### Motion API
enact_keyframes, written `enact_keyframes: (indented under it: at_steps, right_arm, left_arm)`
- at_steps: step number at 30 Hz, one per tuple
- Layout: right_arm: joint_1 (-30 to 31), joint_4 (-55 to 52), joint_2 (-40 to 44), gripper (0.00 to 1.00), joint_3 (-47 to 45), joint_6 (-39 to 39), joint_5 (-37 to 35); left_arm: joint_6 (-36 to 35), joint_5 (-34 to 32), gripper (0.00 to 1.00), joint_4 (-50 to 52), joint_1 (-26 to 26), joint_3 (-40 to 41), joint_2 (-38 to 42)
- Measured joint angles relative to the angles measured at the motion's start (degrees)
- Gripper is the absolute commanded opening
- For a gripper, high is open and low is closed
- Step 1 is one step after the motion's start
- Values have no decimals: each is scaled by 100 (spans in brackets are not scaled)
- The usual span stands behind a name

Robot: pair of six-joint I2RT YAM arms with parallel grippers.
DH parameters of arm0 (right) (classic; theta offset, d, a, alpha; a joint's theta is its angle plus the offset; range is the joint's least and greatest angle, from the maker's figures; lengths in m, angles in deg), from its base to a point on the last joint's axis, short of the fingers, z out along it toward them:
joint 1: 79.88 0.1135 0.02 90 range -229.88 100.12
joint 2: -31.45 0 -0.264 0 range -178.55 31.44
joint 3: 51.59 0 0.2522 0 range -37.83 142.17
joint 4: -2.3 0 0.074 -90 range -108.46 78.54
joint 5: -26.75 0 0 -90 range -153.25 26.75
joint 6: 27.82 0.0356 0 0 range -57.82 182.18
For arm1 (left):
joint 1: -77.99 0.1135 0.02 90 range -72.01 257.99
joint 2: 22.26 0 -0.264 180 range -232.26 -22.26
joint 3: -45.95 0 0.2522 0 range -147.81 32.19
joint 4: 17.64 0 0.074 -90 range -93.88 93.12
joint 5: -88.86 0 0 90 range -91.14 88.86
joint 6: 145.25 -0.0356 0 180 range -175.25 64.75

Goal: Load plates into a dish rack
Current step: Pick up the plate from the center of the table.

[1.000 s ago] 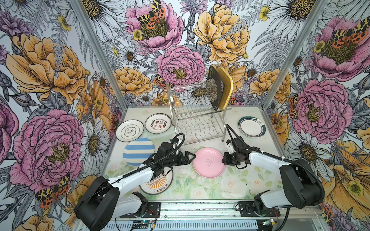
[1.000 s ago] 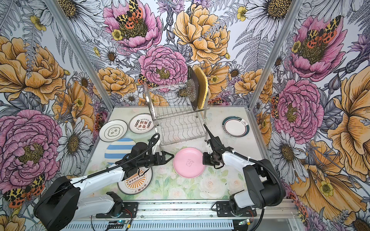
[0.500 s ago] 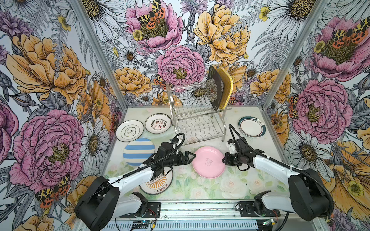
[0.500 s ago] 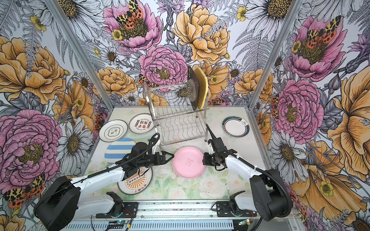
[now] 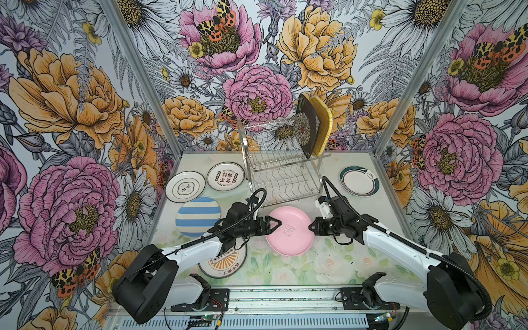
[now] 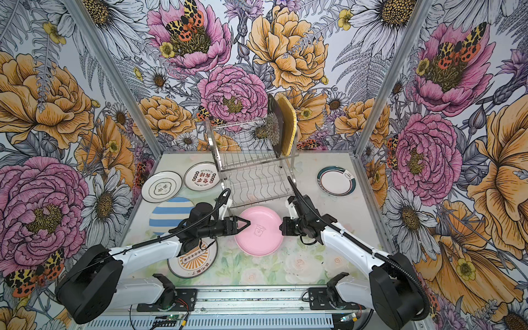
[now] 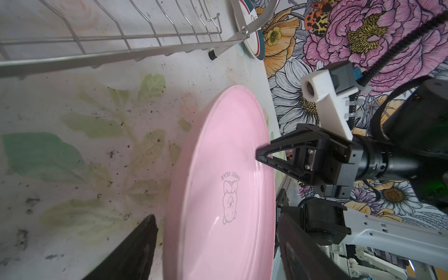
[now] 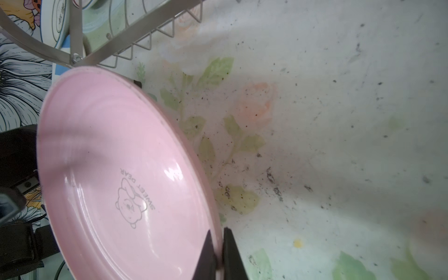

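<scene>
Chrome-wired and two-tiered, the dish rack (image 5: pixel 281 171) is seen in both top views at the middle of the flowered tabletop (image 5: pixel 328 257). At the right end of its upper tier the black flowered plate (image 5: pixel 305 125) and the yellow woven-look plate (image 5: pixel 323 125) are stood on edge, side by side. Just in front of the rack the pink plate (image 5: pixel 288 231) is held tilted between the two arms. Its right rim is pinched by the right pincer (image 5: pixel 310 228), and the left pincer (image 5: pixel 276 223) is spread around the opposite rim. Flat on the tabletop left of the rack are laid a white plate with black characters (image 5: pixel 185 186), a second white plate with rows of characters (image 5: pixel 225 176) and the blue-striped plate (image 5: pixel 198 216). The orange-sunburst plate (image 5: pixel 225 264) is partly covered by the left arm, and the teal-rimmed plate (image 5: pixel 359 181) is set well apart on the right. In the left wrist view the pink plate (image 7: pixel 218 194) is framed between the left pincer's fingers (image 7: pixel 135 254). A sliver of tabletop is shown beside one finger; contact at the other cannot be told. In the right wrist view the rim is clamped by the right pincer (image 8: pixel 217 234), and "SWEET DEAR" is printed on the plate's face.
</scene>
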Motion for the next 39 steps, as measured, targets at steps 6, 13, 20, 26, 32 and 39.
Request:
enact_keyframes:
  at_steps: [6,13,20,26,32,39]
  right_arm:
    - [94,22,20,0,212,66,-46]
    - [125,11,203,17,227,-4,-28]
    - [122,42,258,46,356,-186,577]
    - [26,201,356,54,391,-269,1416]
    - [-33,612,417,51,393,-192,2133]
    - [-72,931,417,30,391,-7,2503]
  left_arm:
    - [125,90,41,-138,-4,0,0]
    - [352,48,10,-295,63,61,0]
    - [448,330,0,-855,118,280,0]
    - [645,721,0,-1447,271,400,4]
    - [688,1023,0,-1720,299,398,192]
    - [717,1215,0,-1947,308,398,256]
